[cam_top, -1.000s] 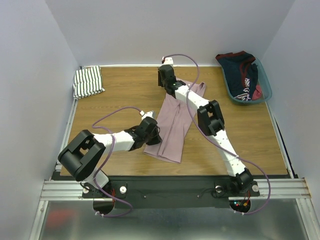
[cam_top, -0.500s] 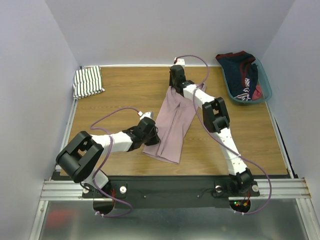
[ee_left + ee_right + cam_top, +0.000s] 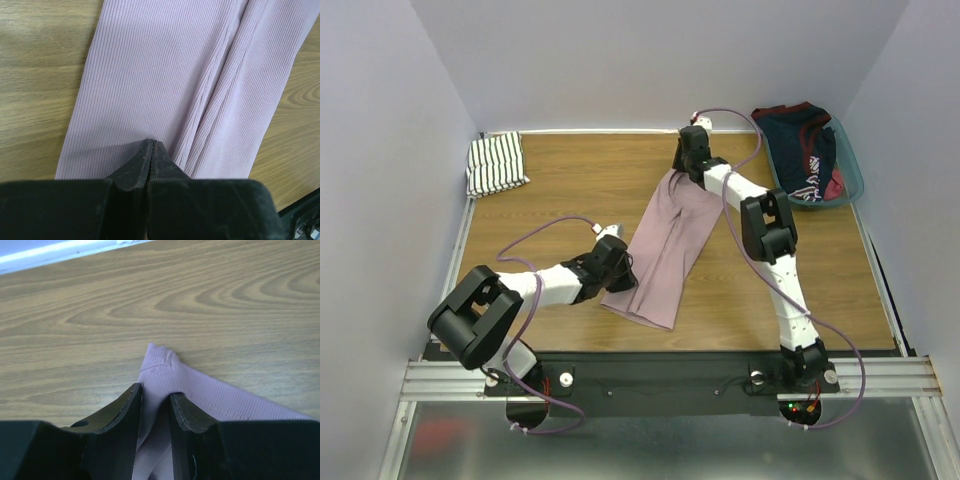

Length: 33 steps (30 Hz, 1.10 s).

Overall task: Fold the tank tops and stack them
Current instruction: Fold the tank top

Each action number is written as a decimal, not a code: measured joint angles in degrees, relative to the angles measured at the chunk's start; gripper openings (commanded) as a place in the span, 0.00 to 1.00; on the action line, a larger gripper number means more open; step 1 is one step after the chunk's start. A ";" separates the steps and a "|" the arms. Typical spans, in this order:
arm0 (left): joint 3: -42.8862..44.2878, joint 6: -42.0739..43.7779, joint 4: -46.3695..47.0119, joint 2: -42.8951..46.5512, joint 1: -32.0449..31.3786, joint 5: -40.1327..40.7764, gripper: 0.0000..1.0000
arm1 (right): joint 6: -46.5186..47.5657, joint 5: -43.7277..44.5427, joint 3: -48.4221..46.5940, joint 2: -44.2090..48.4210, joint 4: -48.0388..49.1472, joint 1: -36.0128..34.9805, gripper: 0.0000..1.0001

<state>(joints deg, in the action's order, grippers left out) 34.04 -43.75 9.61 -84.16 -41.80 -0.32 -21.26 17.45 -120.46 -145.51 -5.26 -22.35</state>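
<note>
The pink tank top (image 3: 665, 245) lies as a long diagonal strip in the middle of the table. My right gripper (image 3: 688, 168) is at its far end, part open around a bunched strap corner of the pink top (image 3: 162, 362), which sticks out between the jaws (image 3: 155, 390). My left gripper (image 3: 620, 278) is at the near left part of the strip, jaws pressed together (image 3: 152, 142) on the ribbed pink cloth (image 3: 160, 75), whose folds run toward the tips. The striped tank top (image 3: 497, 165) lies folded at the far left corner.
A teal bin (image 3: 850, 170) at the far right holds dark navy-and-red clothing (image 3: 805, 145). Bare wooden table (image 3: 570, 190) lies between the striped top and the pink one. White walls close in the table's left, back and right sides.
My right gripper has moved right, pulling the pink top's far end with it and closing a little. The left gripper has shifted slightly left and nearer with the near end.
</note>
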 measured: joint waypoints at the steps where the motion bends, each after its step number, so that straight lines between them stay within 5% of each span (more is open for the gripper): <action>1: -0.17 -0.02 0.04 0.11 0.07 -0.04 0.00 | -0.76 -1.05 0.37 0.39 0.20 0.55 0.34; 12: -0.81 -0.02 -0.02 0.79 0.31 -0.26 0.00 | -6.82 -10.47 0.44 0.72 1.05 5.44 0.18; 26: -0.81 0.13 0.00 0.70 0.68 -1.66 0.00 | -11.34 -15.74 4.98 1.38 4.39 5.86 0.40; 29: -0.81 0.24 -0.11 0.79 0.68 -1.95 0.00 | -12.50 -15.76 7.76 3.04 5.68 6.14 0.55; 33: -1.03 0.39 -0.76 1.36 0.68 -2.25 0.00 | -13.64 -16.17 9.66 4.59 5.81 6.56 0.61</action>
<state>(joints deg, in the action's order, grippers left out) 33.01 -43.35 8.84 -82.81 -41.12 -2.57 -34.89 1.28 -110.80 -140.92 0.56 -15.79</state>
